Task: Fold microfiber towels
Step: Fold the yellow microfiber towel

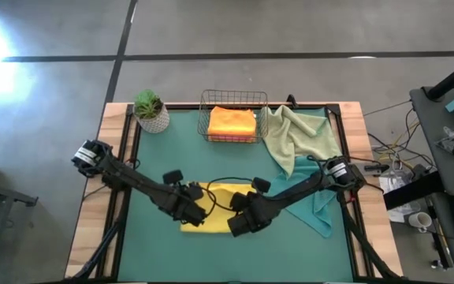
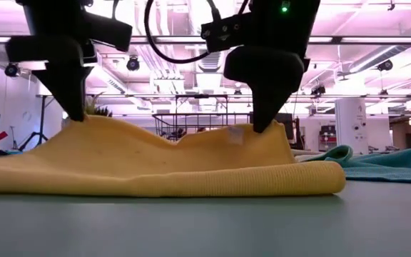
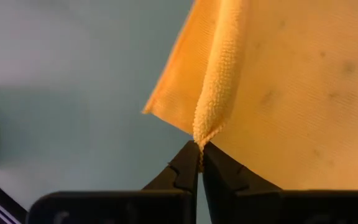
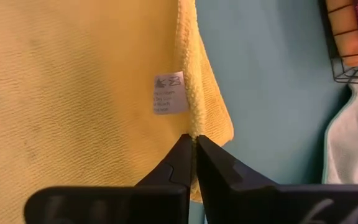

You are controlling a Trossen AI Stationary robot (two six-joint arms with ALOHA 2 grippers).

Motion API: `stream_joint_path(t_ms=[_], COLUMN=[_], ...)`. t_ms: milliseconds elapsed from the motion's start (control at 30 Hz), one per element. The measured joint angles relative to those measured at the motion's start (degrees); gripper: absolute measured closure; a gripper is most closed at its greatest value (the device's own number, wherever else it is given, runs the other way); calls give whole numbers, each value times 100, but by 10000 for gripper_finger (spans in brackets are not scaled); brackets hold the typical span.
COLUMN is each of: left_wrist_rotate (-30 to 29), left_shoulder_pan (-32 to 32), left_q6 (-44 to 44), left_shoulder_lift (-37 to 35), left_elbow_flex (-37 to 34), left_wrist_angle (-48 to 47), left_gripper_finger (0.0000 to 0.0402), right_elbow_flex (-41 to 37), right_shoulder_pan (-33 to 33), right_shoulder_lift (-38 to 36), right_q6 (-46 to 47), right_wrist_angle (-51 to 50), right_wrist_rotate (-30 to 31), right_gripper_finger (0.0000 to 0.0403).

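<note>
A yellow towel point(image 1: 221, 197) lies near the middle of the green mat point(image 1: 156, 244), doubled over, with a rounded fold point(image 2: 312, 182) toward the near edge. A white care label point(image 4: 168, 93) shows near its right corner. My left gripper point(image 1: 189, 207) is shut on the towel's left side and my right gripper point(image 1: 243, 221) on its right side. In the low view each raises a peak of cloth. A sage green towel point(image 1: 294, 134) and a teal towel point(image 1: 319, 211) lie on the mat's right part. Orange towels point(image 1: 232, 122) sit in a wire basket point(image 1: 233, 96). My left gripper pinches a bunched edge of the yellow towel point(image 3: 202, 127) between its two fingertips, from above, pointing down point(image 2: 73, 114). The cloth rises to a peak there and the near fold lies on the mat. My right gripper pinches the towel's edge point(image 4: 191, 127) just below the care label between its two fingertips, from above, pointing down point(image 2: 262, 127). The cloth is raised at that point and sags only slightly toward my left gripper.
A potted plant point(image 1: 150, 110) stands at the mat's far left corner. The wire basket stands at the far middle. The teal towel point(image 2: 384, 164) lies right beside the yellow one. Bare mat lies toward the near edge and the left.
</note>
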Motion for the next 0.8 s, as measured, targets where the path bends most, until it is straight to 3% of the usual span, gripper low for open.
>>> stream_joint_path(t_ms=[267, 467, 633, 800], left_wrist_rotate=[-75, -265, -121, 158], left_shoulder_pan=[194, 387, 525, 302], left_q6=[276, 297, 342, 417], left_shoulder_lift=[-2, -2, -65, -144], left_elbow_flex=[-2, 15, 46, 16], left_wrist_angle=[9, -236, -611, -402], left_gripper_finger=[342, 275, 236, 229], right_elbow_flex=[0, 2, 2, -39], right_shoulder_pan=[-134, -312, -286, -135], right_shoulder_lift=[0, -38, -291, -672], right_q6=[19, 763, 708, 455], right_wrist_angle=[-23, -630, -784, -776], right_wrist_rotate=[13, 460, 446, 344], right_gripper_finger=[348, 319, 315, 324])
